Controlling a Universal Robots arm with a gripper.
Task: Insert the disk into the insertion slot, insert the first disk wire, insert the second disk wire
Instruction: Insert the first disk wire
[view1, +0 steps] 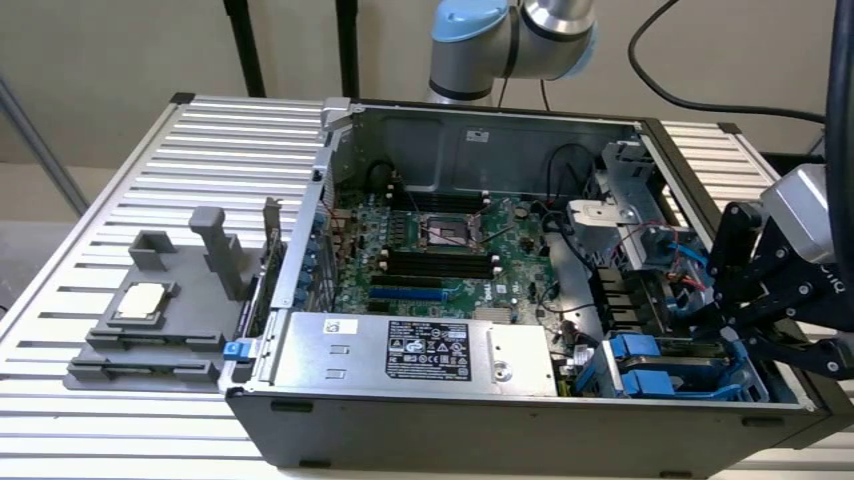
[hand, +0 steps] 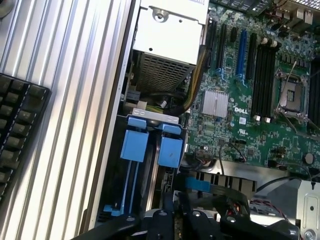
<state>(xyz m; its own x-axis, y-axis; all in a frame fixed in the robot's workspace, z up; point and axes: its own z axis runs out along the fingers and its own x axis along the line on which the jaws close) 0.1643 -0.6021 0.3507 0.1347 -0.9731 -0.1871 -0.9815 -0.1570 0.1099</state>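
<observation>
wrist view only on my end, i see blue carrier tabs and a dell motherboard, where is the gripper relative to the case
Observer: The gripper hangs over the open computer case at the exterior view's right, just above the drive bay with blue fittings.
Operator: anything on the table outside the case
Observer: A grey fixture lies on the slatted table at the exterior view's left, with a square chip resting on it.
Operator: and the power supply
Observer: The silver power-supply box lies along the case's near wall, its black label facing up.
</observation>
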